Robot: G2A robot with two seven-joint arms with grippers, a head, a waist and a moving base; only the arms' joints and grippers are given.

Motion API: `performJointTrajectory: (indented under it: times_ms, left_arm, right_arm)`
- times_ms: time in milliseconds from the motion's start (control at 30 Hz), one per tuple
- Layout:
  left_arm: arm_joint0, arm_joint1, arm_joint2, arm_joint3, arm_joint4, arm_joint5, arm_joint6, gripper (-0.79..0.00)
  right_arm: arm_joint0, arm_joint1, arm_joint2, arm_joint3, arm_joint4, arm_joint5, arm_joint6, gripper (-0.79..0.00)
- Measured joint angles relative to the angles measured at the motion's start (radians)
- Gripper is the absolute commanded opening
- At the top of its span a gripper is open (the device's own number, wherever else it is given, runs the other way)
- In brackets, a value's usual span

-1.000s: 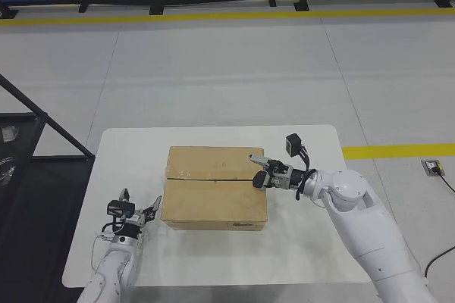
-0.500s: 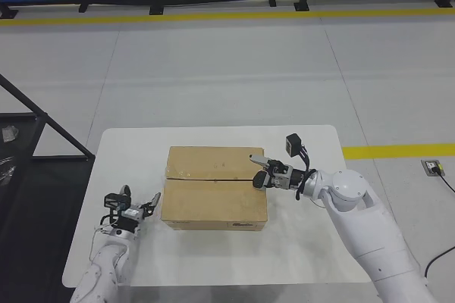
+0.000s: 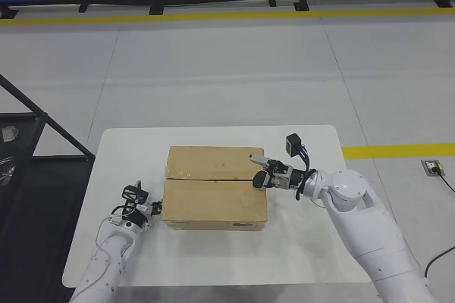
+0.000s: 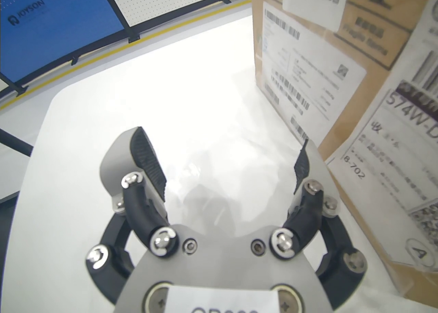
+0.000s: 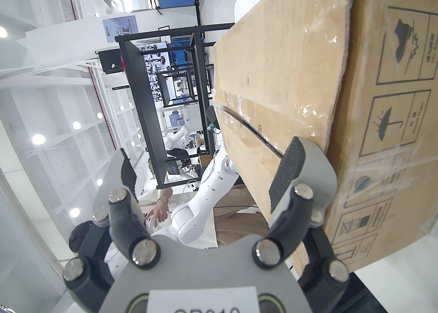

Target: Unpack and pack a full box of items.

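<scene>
While the box sits shut, our left claw gapes wide at its eight o'clock, our right claw at three.

- Counter: white top with rounded corners, seen whole from above.
- Cardboard box: lies directly on the counter, about the middle, with white surface showing on all four sides.
- Box stands flat on its base. Both top flaps are down and meet along a dark seam across the middle.
- Left wrist view: white paper labels on the box's side wall, whose lower edge sits on the counter.
- Right wrist view: clear tape on the top, printed handling symbols on the side.
</scene>
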Motion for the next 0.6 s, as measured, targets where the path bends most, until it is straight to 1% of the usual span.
performJointTrajectory:
  times_ms: [67, 167, 300, 467, 600]
  left_arm:
    - [-0.016, -0.004, 0.013, 0.018, 0.011, 0.009, -0.005, 0.000]
    - [-0.038, -0.013, 0.037, 0.043, 0.034, 0.052, -0.017, 0.000]
    - [-0.064, -0.027, 0.065, 0.075, 0.038, 0.087, -0.020, 0.000]
    - [-0.107, -0.051, 0.086, 0.123, 0.000, 0.154, -0.052, 0.000]
    - [-0.132, -0.069, 0.092, 0.157, -0.044, 0.218, -0.054, 0.000]
  right_arm:
    - [0.000, 0.000, 0.000, 0.000, 0.000, 0.000, 0.000, 0.000]
    - [0.000, 0.000, 0.000, 0.000, 0.000, 0.000, 0.000, 0.000]
    - [0.000, 0.000, 0.000, 0.000, 0.000, 0.000, 0.000, 0.000]
    - [0.000, 0.000, 0.000, 0.000, 0.000, 0.000, 0.000, 0.000]
    - [0.000, 0.000, 0.000, 0.000, 0.000, 0.000, 0.000, 0.000]
